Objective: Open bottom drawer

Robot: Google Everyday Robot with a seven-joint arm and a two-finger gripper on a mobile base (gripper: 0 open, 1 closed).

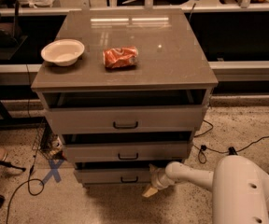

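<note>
Grey-beige cabinet [197,118]: three drawers stacked under a smooth brown-grey tabletop [172,55]; it stands above and to the left of the fingers.
Fingers [151,185]: low by the cabinet's front right foot. One tan tip angles down and left toward the floor. A paler tip shows above it, beside the lowest drawer's right end. The tips stand apart with nothing held between them.
Bottom drawer [106,175]: lowest and narrowest of the three. Its right end is just beside the upper tip of the fingers; whether they touch cannot be told. A dark gap runs above its flat front.
Bottom drawer handle [129,179]: small black bar, just left of the fingers.
Middle drawer [92,152]: above and left of the fingers, with a black bar handle at its centre and a dark gap above its front.
Top drawer [78,120]: the widest, high above the fingers, with a dark opening over its front.
White arm [190,175]: runs right from the fingers to a bulky white body [242,190] in the lower right corner.
White bowl [63,52]: on the tabletop near its left edge, far up and left of the fingers.
Red drink can [120,57]: crumpled, lying on the tabletop right of the bowl; its print is too blurred to read.
Blue X [53,170]: a mark on the speckled floor, well left of the fingers.
Black cables [209,146]: trailing on the floor, up and right of the fingers.
</note>
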